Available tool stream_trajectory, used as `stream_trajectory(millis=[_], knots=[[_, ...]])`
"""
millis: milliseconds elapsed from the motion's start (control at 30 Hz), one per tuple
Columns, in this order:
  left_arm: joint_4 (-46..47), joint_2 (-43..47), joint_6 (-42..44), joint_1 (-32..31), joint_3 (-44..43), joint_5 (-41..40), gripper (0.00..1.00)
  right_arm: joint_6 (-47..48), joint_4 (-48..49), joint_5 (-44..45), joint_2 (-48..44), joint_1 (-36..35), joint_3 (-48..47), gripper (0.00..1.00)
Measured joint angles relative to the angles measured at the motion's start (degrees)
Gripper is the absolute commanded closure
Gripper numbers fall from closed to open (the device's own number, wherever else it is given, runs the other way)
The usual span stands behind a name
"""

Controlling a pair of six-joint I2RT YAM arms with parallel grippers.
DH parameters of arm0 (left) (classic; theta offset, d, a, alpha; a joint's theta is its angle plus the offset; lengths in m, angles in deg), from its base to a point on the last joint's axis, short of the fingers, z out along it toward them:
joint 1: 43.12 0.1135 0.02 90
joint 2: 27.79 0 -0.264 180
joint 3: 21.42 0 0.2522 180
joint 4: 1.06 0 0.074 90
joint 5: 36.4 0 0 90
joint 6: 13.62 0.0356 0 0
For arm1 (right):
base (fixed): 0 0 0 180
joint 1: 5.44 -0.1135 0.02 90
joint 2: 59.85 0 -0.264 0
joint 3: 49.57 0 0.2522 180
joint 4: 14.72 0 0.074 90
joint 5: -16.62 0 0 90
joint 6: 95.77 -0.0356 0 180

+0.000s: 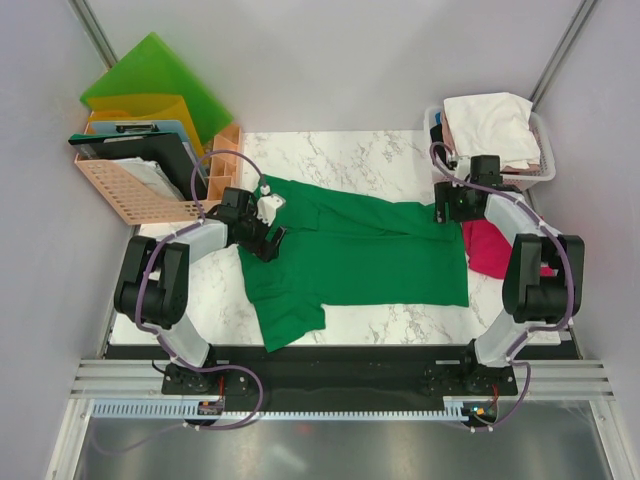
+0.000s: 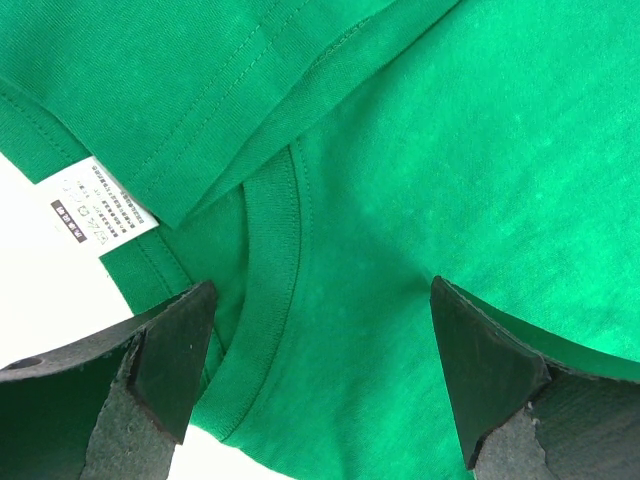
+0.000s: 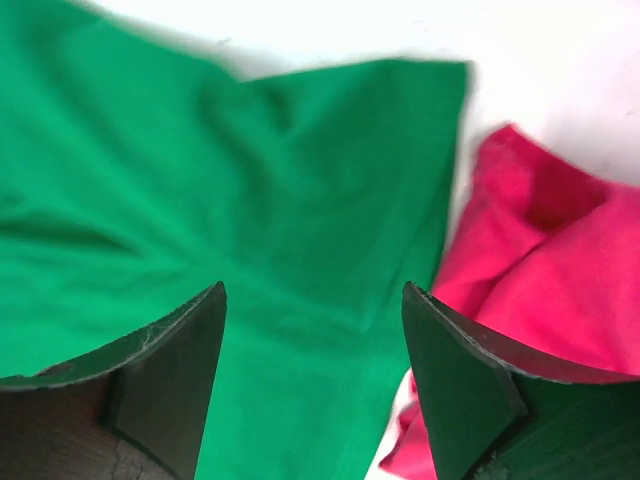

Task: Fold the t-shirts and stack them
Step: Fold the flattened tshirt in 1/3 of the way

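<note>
A deep green t-shirt lies spread on the marble table, one sleeve hanging toward the front. My left gripper is open just above its collar end; the left wrist view shows the ribbed neckline and a white care label between and beyond the black fingers. My right gripper is open over the shirt's far right corner. A magenta-red t-shirt lies crumpled just right of the green one, also in the right wrist view.
A white basket at the back right holds white and pale pink tees. At the back left stand an orange rack with a clipboard and green and yellow folders, and a wooden organiser.
</note>
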Motion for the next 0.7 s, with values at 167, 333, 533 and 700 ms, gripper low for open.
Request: stream_trajectory(millis=[167,333,533,700], knots=[[0.00,0.33,0.13,0.00,0.39,0.00,0.05,-1.09,0.59,-1.57,6.95,4.37,-5.27,0.25],[0.00,0.33,0.13,0.00,0.39,0.00,0.05,-2.49,1.29,-3.82,11.56,6.14,-8.24,0.30],[-0.02,0.33,0.15,0.00,0.39,0.00,0.05,-4.07,1.29,-6.97,16.13,5.95,-9.38,0.35],[-0.02,0.33,0.15,0.00,0.39,0.00,0.05,-4.46,1.68,-8.57,17.27,6.86,-10.23,0.72]])
